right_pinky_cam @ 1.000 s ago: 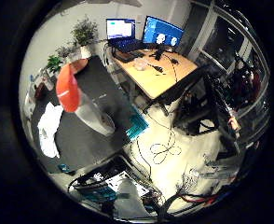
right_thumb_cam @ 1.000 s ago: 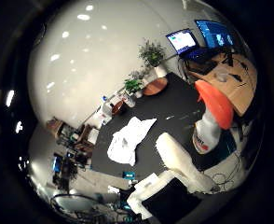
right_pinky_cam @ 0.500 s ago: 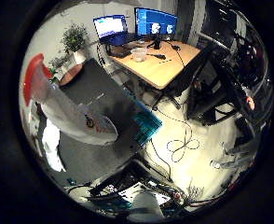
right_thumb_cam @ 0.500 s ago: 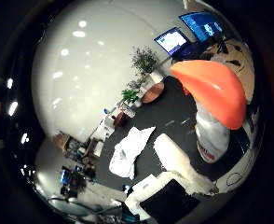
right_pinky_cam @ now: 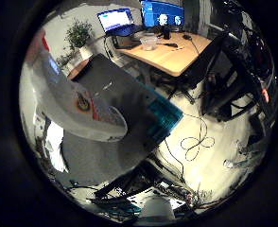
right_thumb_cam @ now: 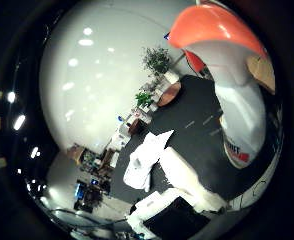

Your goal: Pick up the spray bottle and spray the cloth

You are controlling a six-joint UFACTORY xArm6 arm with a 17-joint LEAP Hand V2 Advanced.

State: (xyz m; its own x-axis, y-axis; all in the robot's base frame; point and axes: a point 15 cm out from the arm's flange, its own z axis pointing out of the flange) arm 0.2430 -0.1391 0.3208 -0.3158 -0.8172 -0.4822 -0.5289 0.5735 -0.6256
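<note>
Bright spots of light show on the pale, unevenly lit wall behind the table. The bottle [right_thumb_cam: 237, 100], close to the palm, takes this light on its orange top, and its white body glares on one side and goes grey on the other. The dark table [right_thumb_cam: 197, 135] reflects little, so the cloth [right_thumb_cam: 144, 160] stands out bright. Two screens [right_pinky_cam: 162, 12] glow blue far off. The pale floor [right_pinky_cam: 214, 156] is washed out.
</note>
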